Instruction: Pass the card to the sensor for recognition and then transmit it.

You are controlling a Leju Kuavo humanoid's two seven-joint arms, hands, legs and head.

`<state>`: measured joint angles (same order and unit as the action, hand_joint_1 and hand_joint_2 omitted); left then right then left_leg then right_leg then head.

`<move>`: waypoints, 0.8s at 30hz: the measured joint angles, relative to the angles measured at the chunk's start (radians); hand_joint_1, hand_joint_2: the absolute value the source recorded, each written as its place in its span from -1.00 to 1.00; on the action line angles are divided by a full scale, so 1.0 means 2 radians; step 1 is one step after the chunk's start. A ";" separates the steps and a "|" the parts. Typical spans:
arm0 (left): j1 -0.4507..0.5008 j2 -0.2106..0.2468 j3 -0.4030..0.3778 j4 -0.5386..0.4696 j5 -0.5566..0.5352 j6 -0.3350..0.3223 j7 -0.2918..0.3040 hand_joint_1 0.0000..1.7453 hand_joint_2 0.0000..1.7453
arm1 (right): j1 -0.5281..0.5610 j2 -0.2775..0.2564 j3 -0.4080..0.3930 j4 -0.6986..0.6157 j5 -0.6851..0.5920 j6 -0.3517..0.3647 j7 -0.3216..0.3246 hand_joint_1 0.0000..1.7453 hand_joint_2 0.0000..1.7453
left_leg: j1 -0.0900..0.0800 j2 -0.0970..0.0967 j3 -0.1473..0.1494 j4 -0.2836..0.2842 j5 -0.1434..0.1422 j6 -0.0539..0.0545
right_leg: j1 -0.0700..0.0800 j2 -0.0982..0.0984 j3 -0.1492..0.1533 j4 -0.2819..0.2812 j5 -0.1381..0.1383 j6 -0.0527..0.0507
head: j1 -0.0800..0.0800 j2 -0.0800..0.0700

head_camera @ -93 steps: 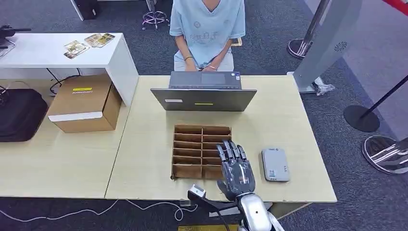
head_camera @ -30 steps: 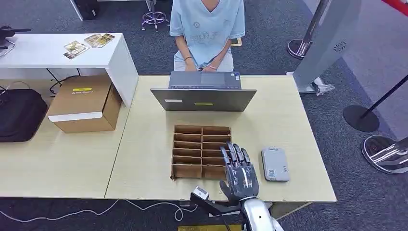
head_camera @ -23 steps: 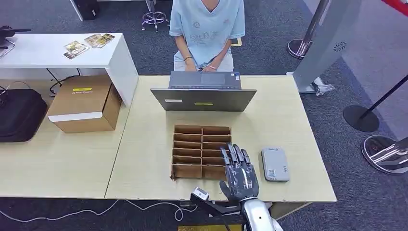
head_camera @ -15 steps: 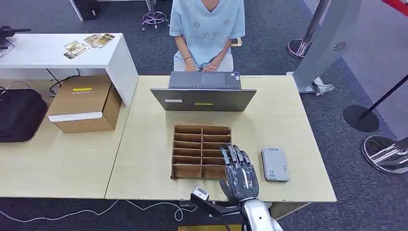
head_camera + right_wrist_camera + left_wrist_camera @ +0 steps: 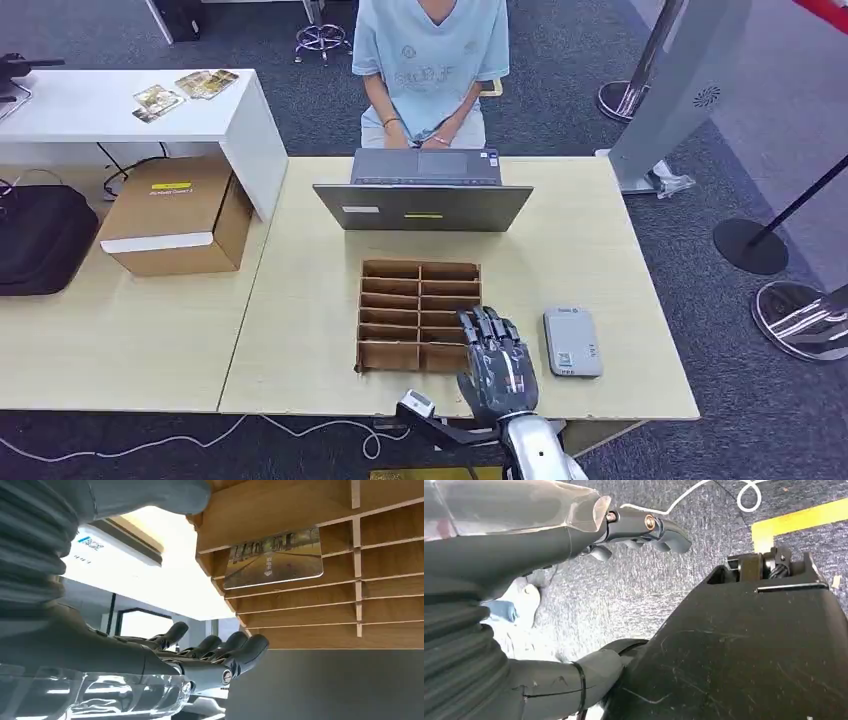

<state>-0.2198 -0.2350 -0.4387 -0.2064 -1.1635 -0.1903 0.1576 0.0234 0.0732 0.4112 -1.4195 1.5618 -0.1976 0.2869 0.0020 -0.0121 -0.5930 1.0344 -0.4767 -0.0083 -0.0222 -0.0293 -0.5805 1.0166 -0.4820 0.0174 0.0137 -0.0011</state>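
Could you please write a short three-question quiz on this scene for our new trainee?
1. True or false: the right hand already holds the card.
2. Where is the card? A) on the laptop B) in a slot of the wooden rack C) on the grey sensor
3. Fill in: the sensor lies on the table to the ____ of the rack, by the robot's own sides.

Key: 1 false, its fingers are apart and empty, over the rack's near right corner. 2 B. 3 right.
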 joint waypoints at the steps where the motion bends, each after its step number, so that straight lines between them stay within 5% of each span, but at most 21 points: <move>1: 0.000 0.000 0.002 0.000 0.001 0.001 0.000 -1.00 1.00 | 0.000 0.000 0.000 0.000 0.000 0.000 0.000 -0.38 1.00 | 0.000 0.000 0.000 0.000 0.000 0.000 | 0.000 0.000 0.000 0.000 0.000 0.000 | 0.000 0.000; 24: 0.009 0.006 0.052 0.000 0.040 0.026 0.009 -1.00 1.00 | -0.002 0.001 0.004 0.002 0.000 0.001 0.000 -0.44 1.00 | 0.000 0.000 0.000 0.000 0.000 0.000 | 0.000 0.000 0.000 0.000 0.000 0.000 | 0.000 0.000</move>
<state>-0.2014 -0.2235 -0.3338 -0.2064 -1.0830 -0.1385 0.1762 0.0193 0.0748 0.4196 -1.4164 1.5614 -0.1949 0.2869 0.0020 -0.0121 -0.5931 1.0343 -0.4773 -0.0092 -0.0221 -0.0293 -0.5805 1.0166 -0.4821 0.0174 0.0137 -0.0011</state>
